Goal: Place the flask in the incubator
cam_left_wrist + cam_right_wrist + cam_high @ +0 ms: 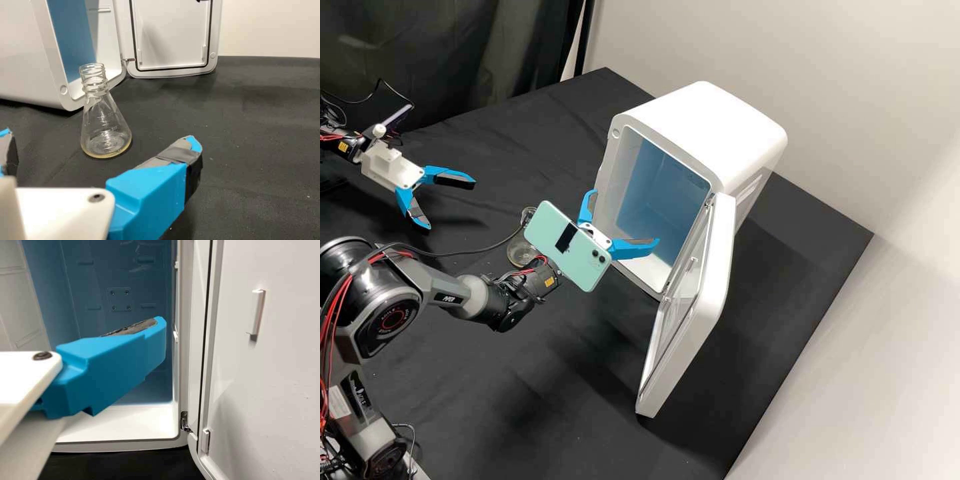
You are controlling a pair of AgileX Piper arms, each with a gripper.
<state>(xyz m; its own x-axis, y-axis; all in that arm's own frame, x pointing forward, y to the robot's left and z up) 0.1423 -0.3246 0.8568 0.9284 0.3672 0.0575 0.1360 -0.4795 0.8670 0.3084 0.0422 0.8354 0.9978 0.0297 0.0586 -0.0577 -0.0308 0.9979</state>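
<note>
Erlenmeyer flask (pixel 102 120) stands just ahead of the spread left end effector (pixel 450 203). The right end effector (pixel 623 220), also spread, fronts the open incubator (pixel 720 133).

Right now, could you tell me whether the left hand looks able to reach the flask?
Probably yes: the open left hand faces the Erlenmeyer flask, which stands upright on the bench with nothing between them, though the right arm passes close by.

Black bench (pixel 520 400) with an upright glass flask (pixel 104 120) near the open white incubator (pixel 720 133).
</note>
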